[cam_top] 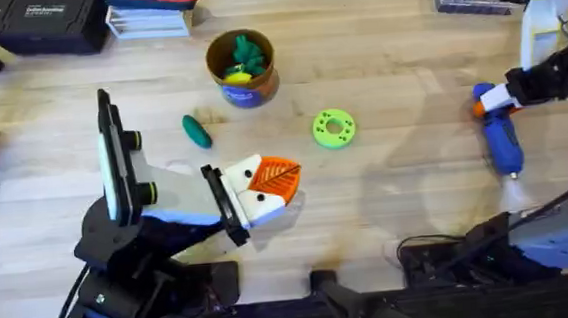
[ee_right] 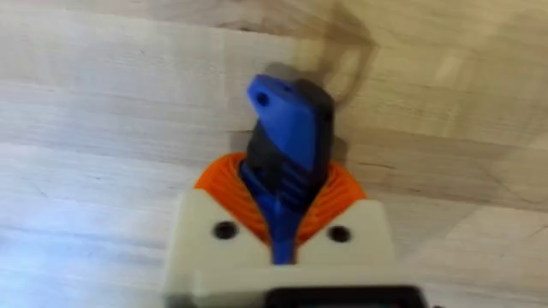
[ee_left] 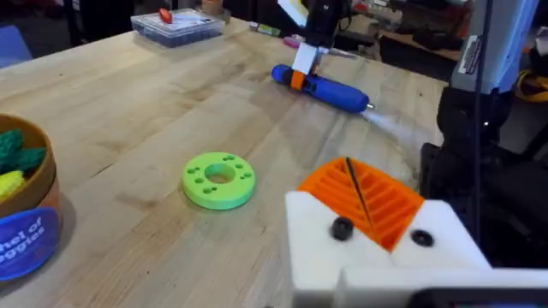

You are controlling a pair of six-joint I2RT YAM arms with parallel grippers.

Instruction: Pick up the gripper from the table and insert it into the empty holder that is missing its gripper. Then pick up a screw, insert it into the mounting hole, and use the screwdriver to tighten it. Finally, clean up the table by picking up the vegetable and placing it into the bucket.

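**Two claws, one clamped on the screwdriver**

Overhead, the right gripper (cam_top: 508,96) pinches the blue screwdriver (cam_top: 500,136) at one end; the right wrist view adds the blue body squeezed between orange ribbed pads (ee_right: 224,181). The left gripper (cam_top: 271,183) has its pads pressed together, holding nothing. Beyond it lie the green disc (cam_top: 334,128), the dark green vegetable (cam_top: 197,131) and the bucket (cam_top: 242,70). The left wrist view shows the bucket's blue label, its writing partly cut off.
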